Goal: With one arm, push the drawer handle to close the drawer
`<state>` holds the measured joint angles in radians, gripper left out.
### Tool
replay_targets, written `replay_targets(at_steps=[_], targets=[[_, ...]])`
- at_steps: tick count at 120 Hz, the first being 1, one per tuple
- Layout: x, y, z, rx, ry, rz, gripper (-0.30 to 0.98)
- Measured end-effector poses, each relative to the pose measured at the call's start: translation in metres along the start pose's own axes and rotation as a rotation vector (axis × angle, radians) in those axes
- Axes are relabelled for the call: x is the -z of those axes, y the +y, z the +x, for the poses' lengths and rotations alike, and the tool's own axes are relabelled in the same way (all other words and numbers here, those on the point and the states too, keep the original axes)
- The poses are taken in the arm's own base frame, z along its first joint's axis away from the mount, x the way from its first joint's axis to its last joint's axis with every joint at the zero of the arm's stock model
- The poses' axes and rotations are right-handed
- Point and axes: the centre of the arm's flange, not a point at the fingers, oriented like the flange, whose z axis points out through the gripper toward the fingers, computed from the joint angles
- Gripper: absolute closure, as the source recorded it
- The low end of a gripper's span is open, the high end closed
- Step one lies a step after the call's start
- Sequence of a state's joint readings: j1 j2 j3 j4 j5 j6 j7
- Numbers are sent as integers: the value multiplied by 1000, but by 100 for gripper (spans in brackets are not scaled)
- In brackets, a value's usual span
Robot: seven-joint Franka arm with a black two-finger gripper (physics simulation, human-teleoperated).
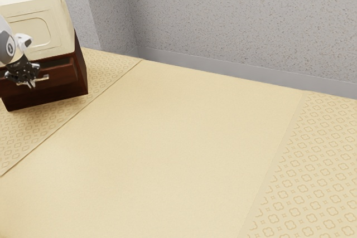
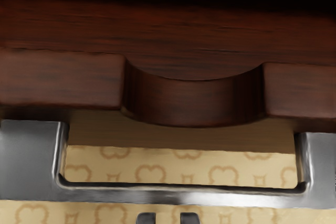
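In the exterior view the gripper (image 1: 30, 82) is at the drawer's metal handle (image 1: 44, 77), in front of the dark reddish-brown drawer (image 1: 60, 77). A dark gap runs above the drawer front, which stands a little out from its cabinet. In the wrist view, the gripper (image 2: 168, 218) has its two fingertips a small distance apart, nothing between them, just beside the outer bar of the silver handle (image 2: 181, 194). The drawer front (image 2: 63, 80) has a curved notch in its top edge, and part of the inside shows behind it. Contact with the handle cannot be told.
A cream box-like object (image 1: 39, 23) stands on top of the cabinet (image 1: 81, 68). Grey speckled walls (image 1: 240, 20) rise behind the patterned yellow floor (image 1: 167, 137), and a grey baseboard (image 1: 223, 71) runs along the wall's foot.
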<state>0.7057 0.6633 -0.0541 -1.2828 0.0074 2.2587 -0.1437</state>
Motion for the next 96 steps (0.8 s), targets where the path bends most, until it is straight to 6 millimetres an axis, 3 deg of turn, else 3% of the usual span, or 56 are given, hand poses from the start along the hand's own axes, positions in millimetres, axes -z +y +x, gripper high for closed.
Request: replay_targets(at_steps=[30,68,74,78,86,96], targets=[[-19,-10,19,12,96,0,73],[-23,-15,35,17,178,-17,72],[-26,-3,0,31,100,-50,71],[-17,10,-27,31,59,-72,70],[34,50,-90,-12,11,-96,69],[119,138,-172,-161,-41,-131,66]])
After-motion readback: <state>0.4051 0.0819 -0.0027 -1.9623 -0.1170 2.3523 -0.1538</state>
